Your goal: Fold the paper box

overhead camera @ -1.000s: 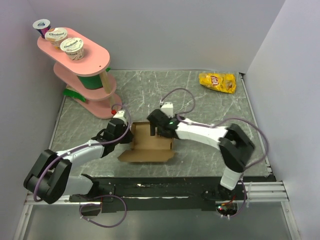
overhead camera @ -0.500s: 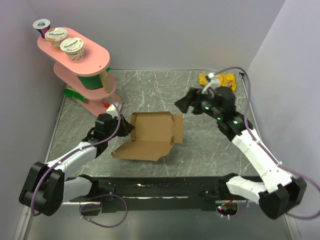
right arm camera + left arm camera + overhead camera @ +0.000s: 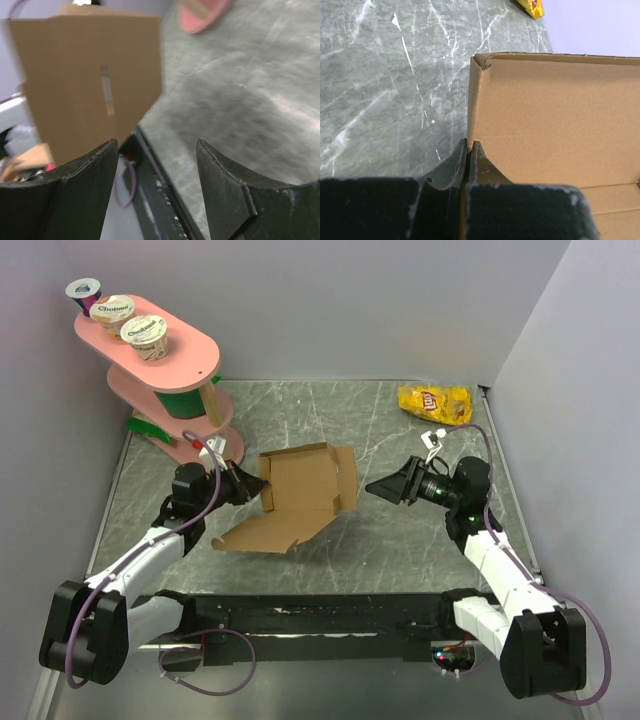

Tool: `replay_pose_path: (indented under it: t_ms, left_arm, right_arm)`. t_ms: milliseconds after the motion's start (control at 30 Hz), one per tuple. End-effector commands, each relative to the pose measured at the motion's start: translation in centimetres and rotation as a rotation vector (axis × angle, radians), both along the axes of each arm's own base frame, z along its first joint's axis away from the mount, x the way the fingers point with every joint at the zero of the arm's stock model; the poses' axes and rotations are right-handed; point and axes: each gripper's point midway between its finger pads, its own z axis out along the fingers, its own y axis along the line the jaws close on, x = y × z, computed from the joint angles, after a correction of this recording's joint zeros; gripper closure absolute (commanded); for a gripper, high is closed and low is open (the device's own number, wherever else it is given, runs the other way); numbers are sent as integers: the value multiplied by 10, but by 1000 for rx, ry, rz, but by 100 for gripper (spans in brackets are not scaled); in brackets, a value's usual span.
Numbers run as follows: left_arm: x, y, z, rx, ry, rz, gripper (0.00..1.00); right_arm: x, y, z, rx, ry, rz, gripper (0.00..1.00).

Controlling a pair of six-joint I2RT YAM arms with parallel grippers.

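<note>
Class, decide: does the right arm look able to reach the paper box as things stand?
Probably yes. The right gripper stands open and points at the paper box, with only bare table between them. The left gripper holds the opposite edge.

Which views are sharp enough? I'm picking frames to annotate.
Top external: sharp and evenly lit, paper box clearly edged. Left wrist: cardboard crisp, left gripper dark and featureless in front. Right wrist: blurred throughout, box and table smeared, right gripper dark.
</note>
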Motion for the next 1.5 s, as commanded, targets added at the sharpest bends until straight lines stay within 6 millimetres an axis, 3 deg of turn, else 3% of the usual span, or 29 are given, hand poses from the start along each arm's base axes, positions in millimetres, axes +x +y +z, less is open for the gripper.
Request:
replay_pose_path:
  t_ms: [0,600,767,1167,1467]
  left_arm:
    - [-4,-3,16,-40,-26,-26,99]
    - [-16,2,6,-8,-18,-28,99]
    - [-16,6,-1,29,-12,-19,99]
    - [-16,12,-7,75,-12,-1,99]
    - [-16,15,-6,94,-19,12,99]
  right_arm:
    - [-24,9,53,124,-214,133,29]
    - [-35,53,67,200,-218,241,28]
    - [-37,62,70,206,-214,251,23]
    - [-27,80,56,130,-167,213,24]
    - [-23,85,40,68,-133,181,30]
